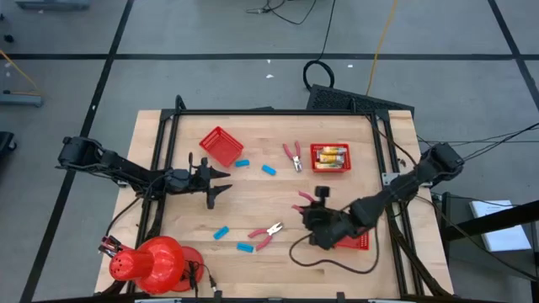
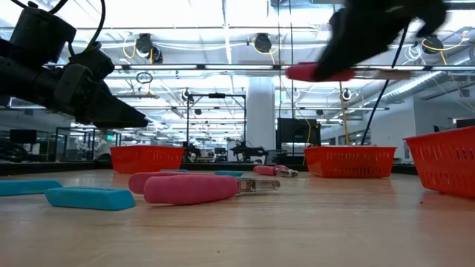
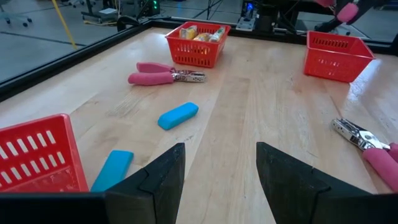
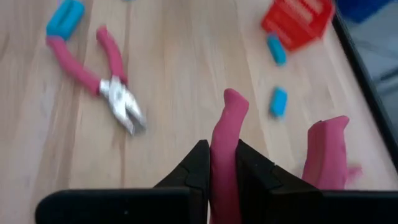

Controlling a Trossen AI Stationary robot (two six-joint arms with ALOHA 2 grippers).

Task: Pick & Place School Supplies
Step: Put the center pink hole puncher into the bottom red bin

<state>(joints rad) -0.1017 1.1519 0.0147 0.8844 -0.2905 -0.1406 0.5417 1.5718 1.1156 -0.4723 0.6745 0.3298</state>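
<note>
My right gripper (image 1: 314, 209) hangs over the table's right middle, shut on red-handled pliers (image 1: 306, 199), raised high in the low view (image 2: 319, 72). My left gripper (image 1: 216, 180) hovers open at left centre and touches nothing. Two more pliers lie flat on the wood, one far (image 1: 293, 155), one near (image 1: 267, 234). Several light-blue erasers lie around them (image 1: 242, 162) (image 1: 269, 169) (image 1: 221, 232) (image 1: 245, 247). Yellow-and-white packets (image 1: 329, 156) sit inside a red basket. My right gripper pinches one pink-red handle of the pliers (image 4: 225, 134) between its two fingers, the handle running along them and sticking out past the tips. The second handle (image 4: 326, 152) stands free beside them. The pliers are lifted clear of the table; the gripper hides their metal head.
A tilted red basket (image 1: 221, 146) stands far left of centre, the packet basket (image 1: 345, 160) far right, and a third basket (image 1: 358, 243) under my right arm. A red cone-shaped object (image 1: 156, 263) sits at the near left corner. A black cable loops on the near wood (image 1: 324, 263).
</note>
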